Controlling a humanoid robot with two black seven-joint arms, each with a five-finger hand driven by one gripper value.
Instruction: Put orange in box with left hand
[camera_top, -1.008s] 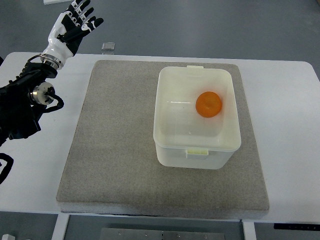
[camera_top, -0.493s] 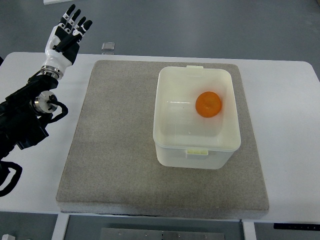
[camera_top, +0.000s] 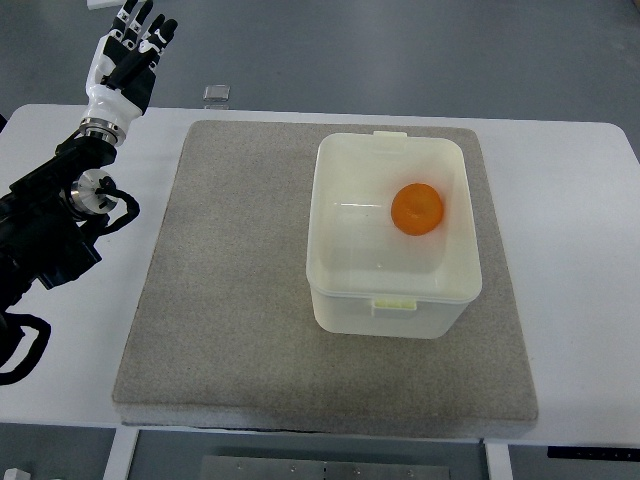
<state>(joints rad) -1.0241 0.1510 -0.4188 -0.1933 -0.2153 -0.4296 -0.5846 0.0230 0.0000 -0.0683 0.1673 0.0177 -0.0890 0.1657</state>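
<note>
Top view shows one orange (camera_top: 417, 209) lying inside one box (camera_top: 392, 236), toward its right wall and far half. Being round, the orange has no long axis or pointing direction to tell. The box is an open, cream rectangle with its long axis running from the near edge to the far edge, and it sits on a single grey mat (camera_top: 240, 290) on the white table (camera_top: 580, 260). At upper left, the left robot hand (camera_top: 125, 60) has fingers extended and slightly apart, empty, well apart from the box.
</note>
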